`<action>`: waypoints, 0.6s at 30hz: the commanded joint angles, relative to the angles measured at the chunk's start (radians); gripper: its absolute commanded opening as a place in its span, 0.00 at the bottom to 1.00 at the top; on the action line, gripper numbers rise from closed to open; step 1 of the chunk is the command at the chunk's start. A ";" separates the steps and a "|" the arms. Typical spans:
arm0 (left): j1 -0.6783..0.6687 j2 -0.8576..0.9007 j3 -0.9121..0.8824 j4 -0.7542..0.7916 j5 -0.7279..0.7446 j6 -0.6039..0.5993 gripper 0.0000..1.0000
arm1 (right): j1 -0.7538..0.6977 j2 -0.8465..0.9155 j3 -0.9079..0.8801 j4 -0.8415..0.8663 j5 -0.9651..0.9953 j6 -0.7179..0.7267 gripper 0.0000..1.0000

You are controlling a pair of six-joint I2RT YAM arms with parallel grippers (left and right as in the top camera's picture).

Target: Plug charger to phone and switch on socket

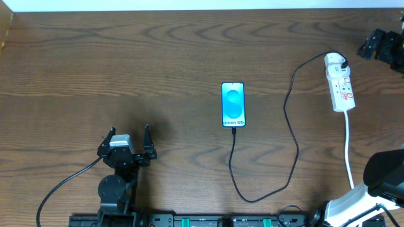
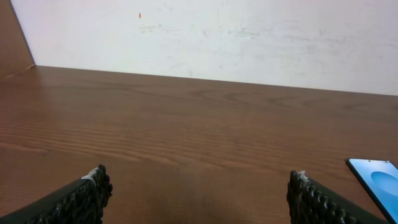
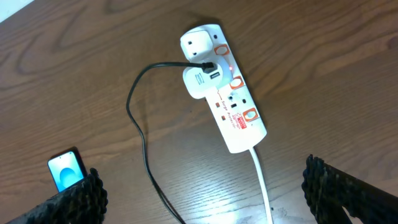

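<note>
The phone (image 1: 233,104) lies flat at the table's middle with its blue screen lit. The black charger cable (image 1: 291,145) runs from the phone's lower end, loops toward the front edge, and goes up to the white adapter (image 1: 337,62), which is plugged into the white socket strip (image 1: 343,92) at the far right. My right gripper (image 1: 377,45) is open and empty, hovering above and beyond the strip. In the right wrist view (image 3: 202,196) the strip (image 3: 239,118), adapter (image 3: 200,79) and phone (image 3: 65,170) show below. My left gripper (image 1: 129,140) is open and empty at the front left.
The strip's white cord (image 1: 348,148) runs to the front right edge. A white wall (image 2: 205,37) rises behind the table's far edge. The phone's corner shows at the right in the left wrist view (image 2: 377,179).
</note>
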 commanded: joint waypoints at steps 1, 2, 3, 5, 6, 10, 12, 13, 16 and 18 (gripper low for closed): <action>0.005 -0.007 -0.024 -0.033 0.012 0.009 0.92 | 0.013 -0.004 0.017 0.006 0.003 0.014 0.99; 0.005 -0.007 -0.024 -0.033 0.012 0.009 0.92 | 0.019 -0.005 0.017 0.016 0.003 0.022 0.99; 0.005 -0.007 -0.024 -0.033 0.012 0.009 0.92 | 0.024 -0.007 0.017 0.026 0.003 0.030 0.99; 0.005 -0.007 -0.024 -0.033 0.012 0.009 0.92 | 0.042 -0.012 0.015 0.054 0.003 0.044 0.99; 0.005 -0.007 -0.024 -0.033 0.012 0.009 0.92 | 0.055 -0.015 0.015 0.067 0.003 0.054 0.99; 0.005 -0.007 -0.024 -0.033 0.012 0.009 0.92 | 0.126 -0.031 0.014 0.117 0.012 0.062 0.99; 0.005 -0.007 -0.024 -0.033 0.012 0.009 0.92 | 0.165 -0.042 0.012 0.143 0.034 0.062 0.99; 0.005 -0.007 -0.024 -0.033 0.012 0.009 0.92 | 0.182 -0.047 0.011 0.155 0.045 0.062 0.99; 0.005 -0.007 -0.024 -0.033 0.012 0.009 0.92 | 0.256 -0.074 -0.010 0.209 0.109 0.062 0.99; 0.005 -0.007 -0.024 -0.033 0.012 0.009 0.92 | 0.291 -0.097 -0.040 0.242 0.143 0.062 0.99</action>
